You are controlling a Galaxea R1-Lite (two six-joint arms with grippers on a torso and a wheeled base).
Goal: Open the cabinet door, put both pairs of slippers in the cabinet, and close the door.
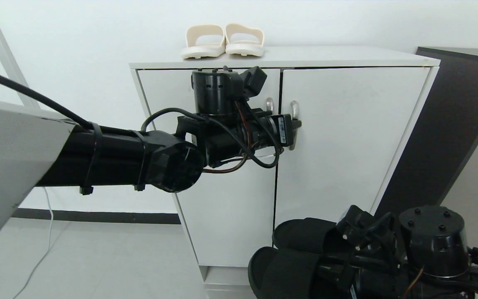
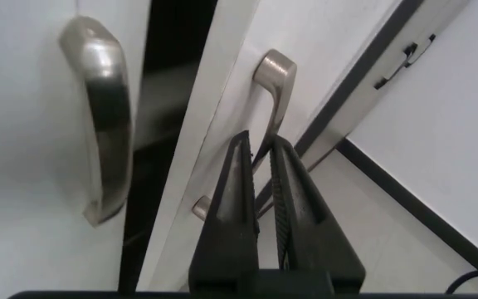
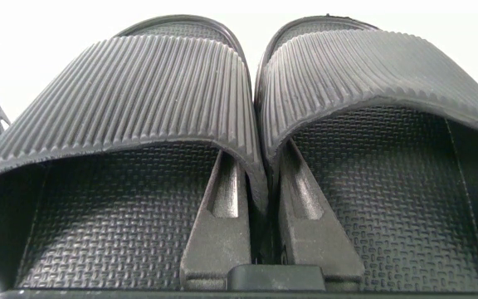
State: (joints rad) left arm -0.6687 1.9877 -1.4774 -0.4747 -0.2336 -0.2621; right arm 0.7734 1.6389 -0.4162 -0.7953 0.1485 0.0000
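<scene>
- Two black slippers (image 1: 293, 253) hang nearest, at 5 o'clock in the head view, side by side and touching. The right gripper (image 3: 260, 162) has one finger inside each slipper, and its jaws are pinched on the two adjoining strap edges between them.
- That hold looks sound enough for waiting. I judge the pair is best held low at 5 o'clock, outside the arc the door will sweep.
- Near the centre, the left gripper (image 2: 260, 143) is at the handle (image 2: 276, 75) of the door (image 1: 347, 137) on the 3 o'clock side. Its jaws are almost closed with the handle's bar running between them, so it is gripping the handle.
- Just beside it, toward 9 o'clock, is the neighbouring handle (image 2: 106, 108), which nothing touches.
- From the left wrist, a dark gap shows between the two doors, yet from the head both fronts look about flush. I judge the door to be barely cracked, if at all.
- The step in hand is opening this door. With both handles at the middle, the hinges are probably at the 3 o'clock edge.
- The pull should therefore curve around that edge, not come straight back, with the wrist turning as the door swings.
- The bar sits near the fingertips, so a slow, steady draw lowers the risk of it slipping out.
- Farthest, at 12 o'clock, the cream slippers (image 1: 222, 41) rest together on the cabinet (image 1: 347, 56) top, near its front edge. A gentle pull should leave them undisturbed.
</scene>
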